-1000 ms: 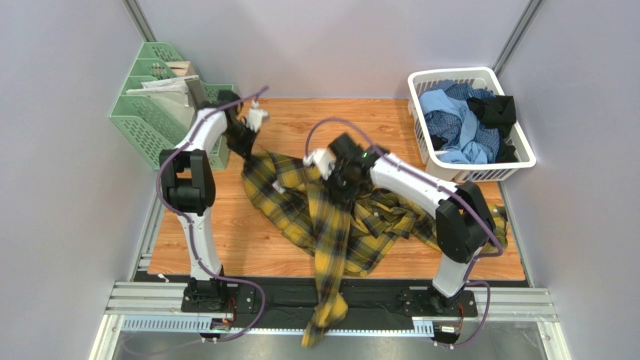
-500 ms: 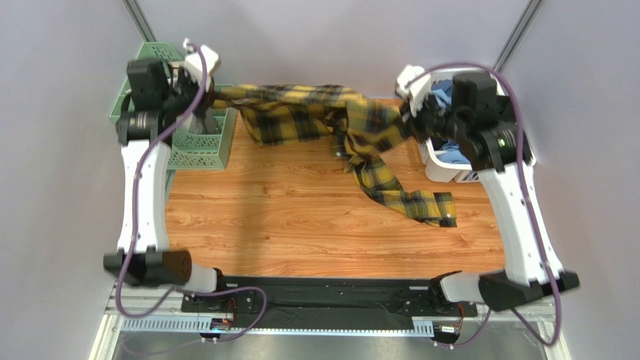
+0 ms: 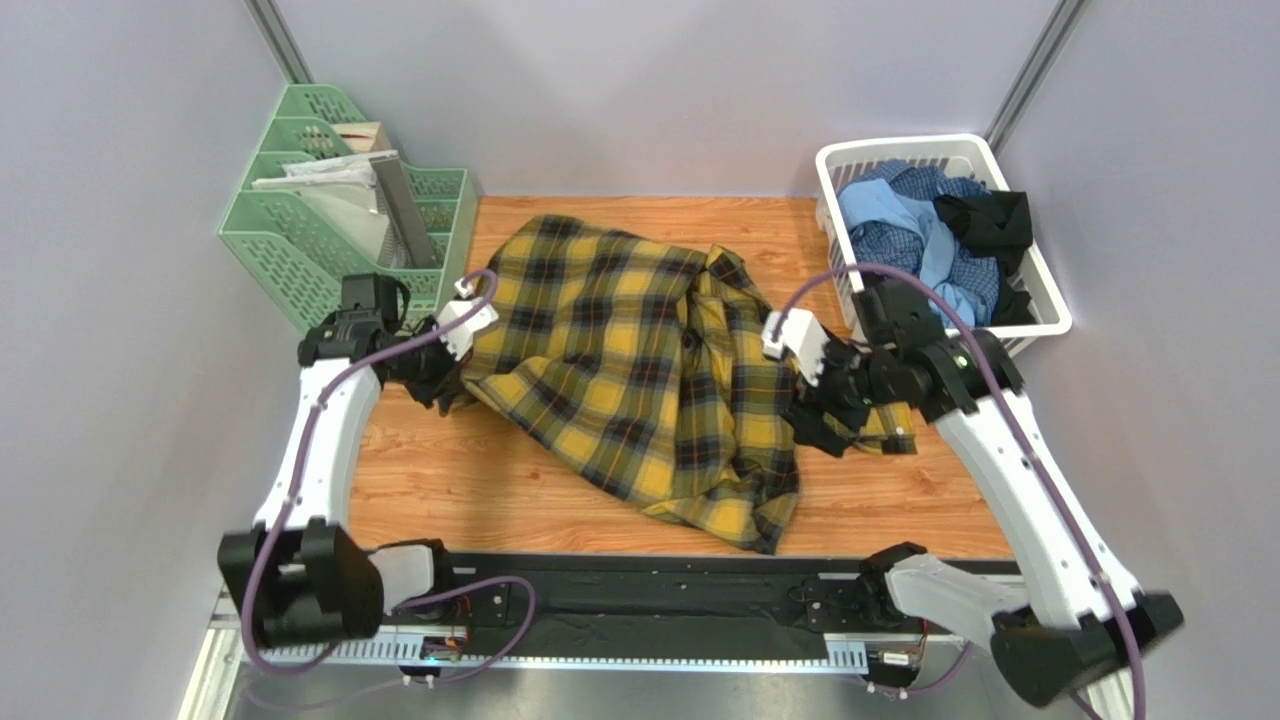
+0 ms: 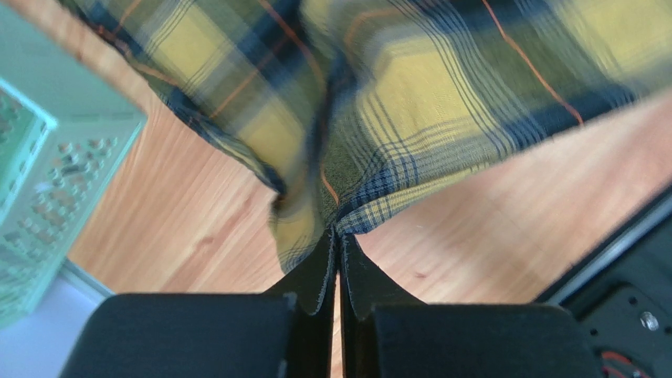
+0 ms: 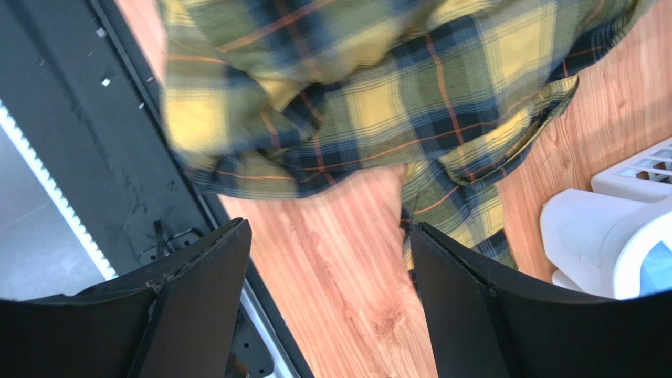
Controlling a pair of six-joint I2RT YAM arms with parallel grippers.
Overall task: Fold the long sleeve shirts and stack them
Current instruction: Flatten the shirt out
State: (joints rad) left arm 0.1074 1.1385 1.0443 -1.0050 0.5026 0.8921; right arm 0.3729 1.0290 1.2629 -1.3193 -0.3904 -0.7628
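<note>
The mustard-yellow and black plaid shirt [image 3: 646, 360] lies spread and rumpled across the middle of the wooden table. My left gripper [image 3: 448, 365] sits low at its left edge. In the left wrist view its jaws [image 4: 337, 236] are shut, pinching a corner of the plaid cloth [image 4: 410, 102]. My right gripper [image 3: 824, 408] hovers at the shirt's right edge, by a sleeve cuff. In the right wrist view it [image 5: 327, 232] stands open over bare wood with nothing between the fingers; the plaid cloth [image 5: 378, 94] lies just beyond. More long sleeve shirts [image 3: 917, 240], blue and black, fill the basket.
A white laundry basket [image 3: 1037, 323] stands at the back right, and its corner [image 5: 607, 236] is close to my right fingers. A green desk organizer [image 3: 323, 225] holding papers stands at the back left. The black mounting rail [image 3: 676, 585] runs along the near table edge.
Both arms held the shirt stretched in the air at the back; they have come down and forward, the shirt now lies on the table, and the right gripper has opened and let go.
</note>
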